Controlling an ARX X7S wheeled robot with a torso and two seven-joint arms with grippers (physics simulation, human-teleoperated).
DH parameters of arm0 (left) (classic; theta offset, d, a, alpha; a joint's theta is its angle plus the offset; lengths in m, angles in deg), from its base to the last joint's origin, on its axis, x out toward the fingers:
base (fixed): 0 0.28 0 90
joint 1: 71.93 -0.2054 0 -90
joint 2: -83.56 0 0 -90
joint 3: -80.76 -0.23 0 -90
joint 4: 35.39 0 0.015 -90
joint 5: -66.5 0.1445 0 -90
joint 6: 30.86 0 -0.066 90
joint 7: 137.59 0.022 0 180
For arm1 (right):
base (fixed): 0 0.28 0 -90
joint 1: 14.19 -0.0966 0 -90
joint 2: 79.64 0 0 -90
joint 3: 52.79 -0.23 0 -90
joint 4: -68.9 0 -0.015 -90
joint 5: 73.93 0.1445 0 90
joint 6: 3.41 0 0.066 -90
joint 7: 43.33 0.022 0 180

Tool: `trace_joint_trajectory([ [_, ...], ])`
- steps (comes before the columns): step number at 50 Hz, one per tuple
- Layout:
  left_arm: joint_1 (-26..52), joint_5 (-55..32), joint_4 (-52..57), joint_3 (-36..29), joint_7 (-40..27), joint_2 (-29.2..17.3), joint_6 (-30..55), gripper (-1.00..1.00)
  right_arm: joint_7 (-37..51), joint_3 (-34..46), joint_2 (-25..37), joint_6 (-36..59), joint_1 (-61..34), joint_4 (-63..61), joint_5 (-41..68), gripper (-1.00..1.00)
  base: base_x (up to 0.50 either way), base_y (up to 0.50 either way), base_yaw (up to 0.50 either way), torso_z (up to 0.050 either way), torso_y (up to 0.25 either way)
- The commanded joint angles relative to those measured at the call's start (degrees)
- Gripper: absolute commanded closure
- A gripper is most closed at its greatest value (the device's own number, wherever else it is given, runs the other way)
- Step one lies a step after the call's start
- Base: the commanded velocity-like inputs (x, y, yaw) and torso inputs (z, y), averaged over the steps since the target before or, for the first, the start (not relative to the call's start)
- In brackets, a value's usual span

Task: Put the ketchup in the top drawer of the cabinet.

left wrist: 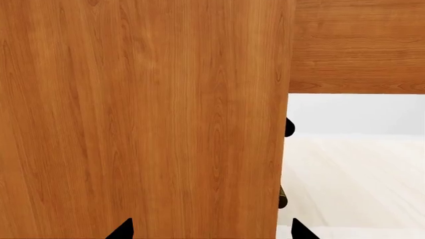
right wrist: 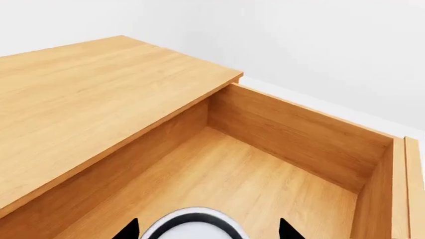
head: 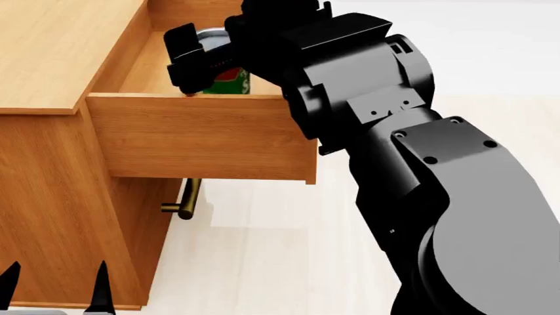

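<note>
The right gripper (head: pixel 210 62) is open around the ketchup (head: pixel 229 80) in the open top drawer (head: pixel 201 138), at 12 o'clock. The left gripper (head: pixel 54 289), at 7 o'clock, is open.

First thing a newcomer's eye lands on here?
The big black right arm filling the head view, its right gripper open around the ketchup in the pulled-out top drawer. Next, the drawer's bare wooden inside in the right wrist view, beside the cabinet top.
</note>
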Motion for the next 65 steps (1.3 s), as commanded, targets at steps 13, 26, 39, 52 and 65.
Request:
trace_joint_trajectory([
  [13, 0.3, -0.2, 0.2, -0.4, -0.4, -0.3, 0.5, -1.00, 3.7, 2.2, 0.0, -9.0, -2.2, 0.6, 6.0, -1.00, 0.00, 0.00, 0.00, 0.000, 0.000],
  [26, 0.5, -0.2, 0.4, -0.6, -0.6, -0.4, 0.6, -1.00, 5.8, 2.9, 0.0, -18.8, -5.8, 1.2, 11.3, -1.00, 0.00, 0.00, 0.00, 0.000, 0.000],
  [39, 0.6, -0.3, 1.4, -0.7, -1.0, -0.7, 1.1, -1.00, 7.9, 4.1, 0.0, -20.8, -9.6, 2.9, 14.4, -1.00, 0.00, 0.00, 0.00, 0.000, 0.000],
  [52, 0.2, 0.0, 5.9, -0.4, -1.7, -1.9, 1.1, -1.00, 20.2, 4.8, 11.6, -24.4, -15.6, -19.1, 11.6, -1.00, 0.00, 0.00, 0.00, 0.000, 0.000],
  [65, -0.6, 0.9, 8.2, -0.4, -2.1, -2.6, -0.3, -1.00, 41.9, 2.0, 33.1, -36.0, -15.1, -57.8, 4.6, -1.00, 0.00, 0.00, 0.00, 0.000, 0.000],
])
